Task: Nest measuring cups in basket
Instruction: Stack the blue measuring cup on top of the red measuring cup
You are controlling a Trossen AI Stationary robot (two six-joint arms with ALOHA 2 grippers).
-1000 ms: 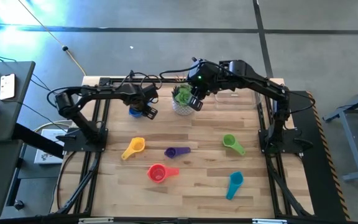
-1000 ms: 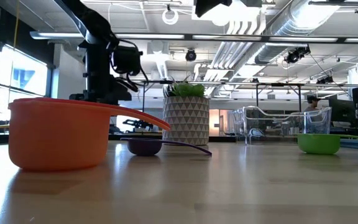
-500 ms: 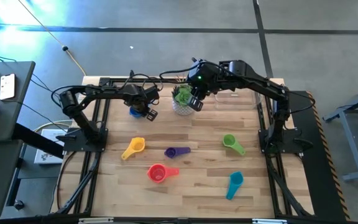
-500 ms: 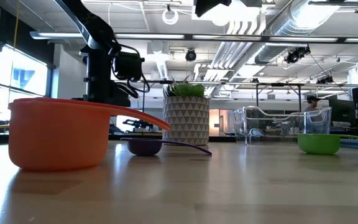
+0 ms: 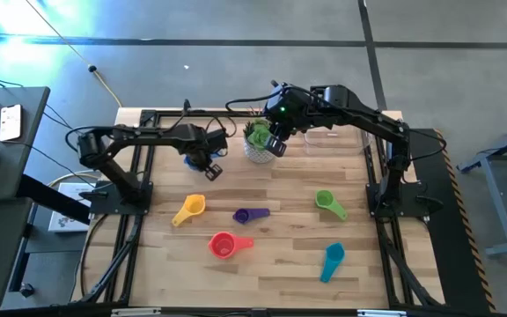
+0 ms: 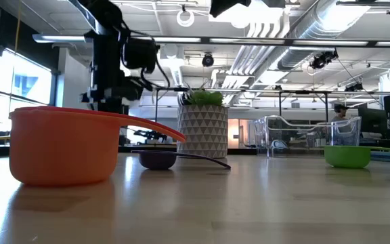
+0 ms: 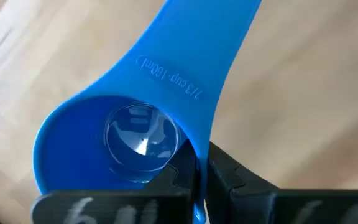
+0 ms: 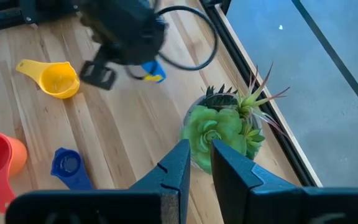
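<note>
I've got the left tool clamped on the blue cup, off the bench's far left part, rim pinched. Right tool hangs over the plant pot, fingers nearly closed, holding nothing. Basket sits at the far right; can't see any cup in it. Yellow, red-pink, purple, green, teal cups all loose on the bench, so nesting barely begun

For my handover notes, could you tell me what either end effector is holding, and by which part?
The left end effector is shut on the blue measuring cup, pinching its bowl rim beside the handle. The right end effector holds nothing.
</note>
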